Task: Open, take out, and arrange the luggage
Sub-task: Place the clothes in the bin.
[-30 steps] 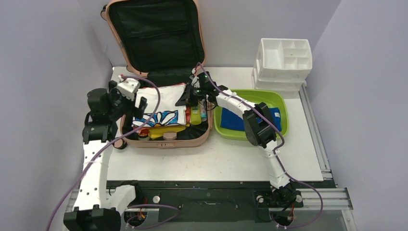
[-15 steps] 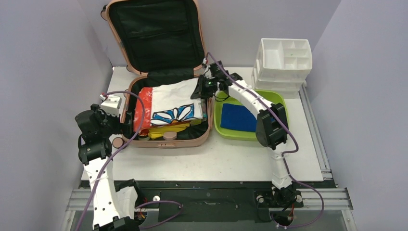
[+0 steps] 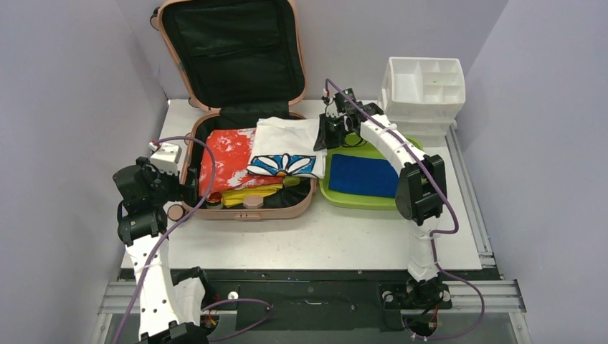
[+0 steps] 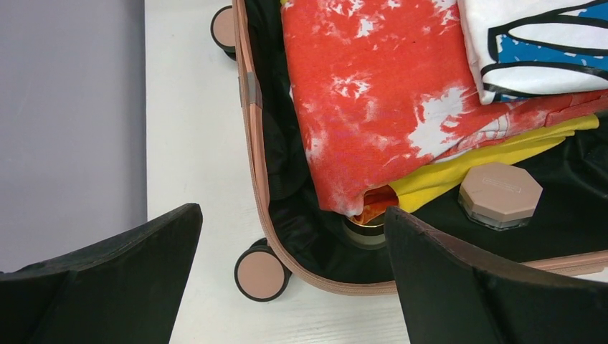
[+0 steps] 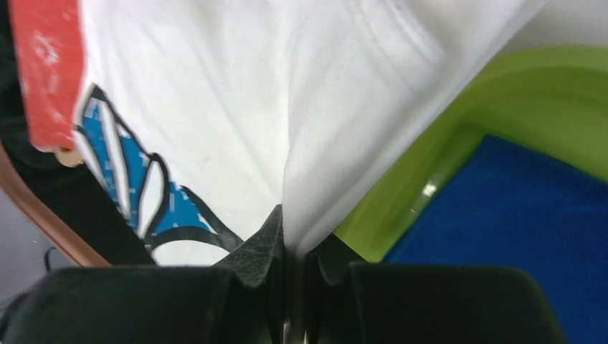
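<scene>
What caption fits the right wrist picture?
Right gripper pinches the white shirt at the green tray edge.

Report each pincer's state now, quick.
Left pincer: open, holding nothing.
Right pincer: shut on the white flower-print shirt.

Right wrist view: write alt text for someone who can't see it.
The right gripper pinches a fold of a white garment with a blue petal print. At the right of the frame, a lime-green tray holds a blue cloth.

Mostly hidden from us, a gold-rimmed jar (image 4: 367, 233) under the red shirt (image 4: 358, 93) in the luggage (image 4: 255, 143); the white shirt (image 5: 287, 93), blurred.
</scene>
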Controlling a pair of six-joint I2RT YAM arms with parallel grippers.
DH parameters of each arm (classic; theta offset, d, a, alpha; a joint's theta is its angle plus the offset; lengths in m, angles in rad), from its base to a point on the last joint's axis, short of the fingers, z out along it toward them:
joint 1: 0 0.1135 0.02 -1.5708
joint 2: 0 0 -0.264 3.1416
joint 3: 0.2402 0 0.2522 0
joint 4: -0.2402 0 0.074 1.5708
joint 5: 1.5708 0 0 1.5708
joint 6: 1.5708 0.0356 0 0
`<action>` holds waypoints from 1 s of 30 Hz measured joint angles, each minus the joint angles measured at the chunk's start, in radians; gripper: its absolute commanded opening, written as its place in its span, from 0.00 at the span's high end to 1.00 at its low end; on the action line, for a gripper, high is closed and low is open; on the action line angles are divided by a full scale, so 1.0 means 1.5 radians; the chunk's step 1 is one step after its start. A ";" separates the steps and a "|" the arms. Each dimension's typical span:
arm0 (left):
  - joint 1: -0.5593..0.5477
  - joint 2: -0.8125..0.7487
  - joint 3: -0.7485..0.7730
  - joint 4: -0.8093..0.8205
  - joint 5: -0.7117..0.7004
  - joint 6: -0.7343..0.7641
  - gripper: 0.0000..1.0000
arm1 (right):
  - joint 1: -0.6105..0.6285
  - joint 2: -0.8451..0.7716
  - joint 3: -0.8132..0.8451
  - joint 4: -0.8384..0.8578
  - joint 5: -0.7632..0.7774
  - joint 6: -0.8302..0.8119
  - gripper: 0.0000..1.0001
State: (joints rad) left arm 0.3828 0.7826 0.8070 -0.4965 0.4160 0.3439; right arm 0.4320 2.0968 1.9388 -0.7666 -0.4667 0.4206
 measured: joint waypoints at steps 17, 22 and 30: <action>0.003 0.003 -0.007 0.015 0.001 -0.002 0.04 | -0.157 -0.074 -0.159 -0.095 0.040 -0.195 1.00; 0.003 0.003 -0.008 0.015 0.003 -0.004 0.04 | -0.223 -0.074 -0.185 -0.135 0.071 -0.254 1.00; 0.003 0.003 -0.008 0.015 0.005 -0.009 0.04 | -0.303 -0.074 -0.210 -0.147 0.105 -0.311 1.00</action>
State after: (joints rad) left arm 0.3878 0.7864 0.7952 -0.4744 0.4236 0.3305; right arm -0.0223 1.9858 1.6245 -0.9867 -0.3096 -0.0452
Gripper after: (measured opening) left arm 0.965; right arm 0.051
